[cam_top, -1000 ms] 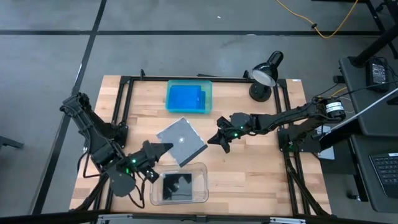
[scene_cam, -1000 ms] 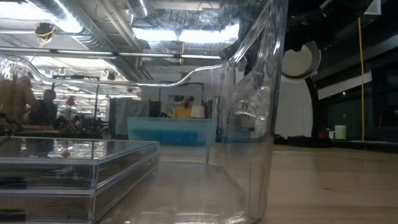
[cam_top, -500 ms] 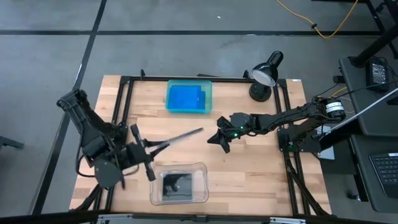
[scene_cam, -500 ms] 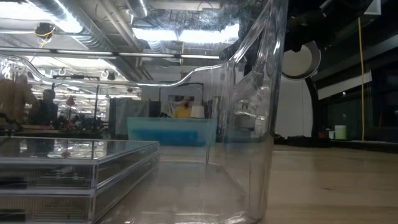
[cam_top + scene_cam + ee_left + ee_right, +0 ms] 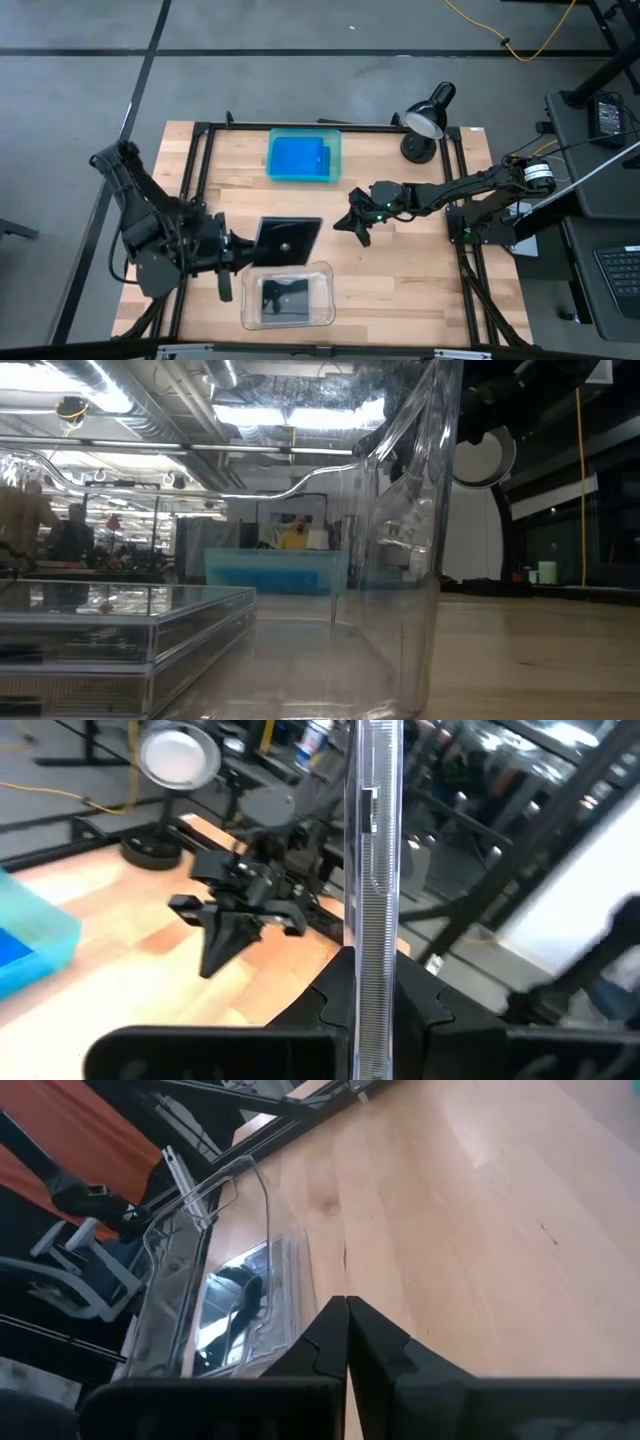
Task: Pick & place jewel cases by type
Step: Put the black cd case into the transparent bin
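Dark grey jewel case (image 5: 287,241), lower centre: thin, rigid, slick; left gripper (image 5: 243,244) pinches its edge. Right gripper (image 5: 356,226), centre, closed, empty.

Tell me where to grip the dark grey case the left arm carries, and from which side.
Pinch the dark grey case at its thin edge nearest the left arm, as the left gripper does: it is a thin flat plate, so the fingers close across its two faces.
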